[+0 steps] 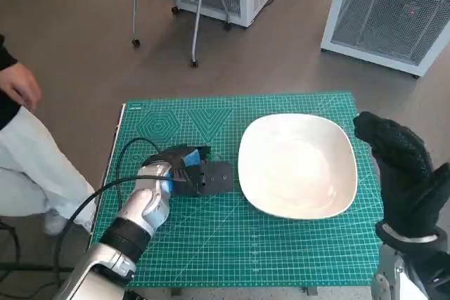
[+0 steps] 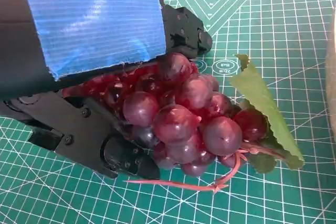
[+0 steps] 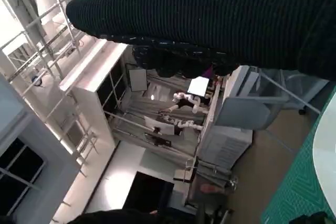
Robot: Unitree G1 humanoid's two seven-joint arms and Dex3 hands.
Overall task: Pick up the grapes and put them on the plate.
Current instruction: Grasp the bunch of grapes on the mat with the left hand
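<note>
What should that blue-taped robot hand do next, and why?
Probably lift the grapes and carry them toward the plate. The left robot hand already seems closed around the bunch on the mat, and the plate sits bare beside it.

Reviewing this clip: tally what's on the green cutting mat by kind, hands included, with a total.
Grape bunch: 1, under the left hand
White plate: 1, bare
Robot hands: 2, left hand on the grapes, right hand raised at the mat's edge
Total: 4

Green cutting mat (image 1: 281, 251); beyond its far edge, chair legs (image 1: 197, 26) and what appear to be white cabinets (image 1: 394, 15); a person (image 1: 21, 138) beside its left edge.
</note>
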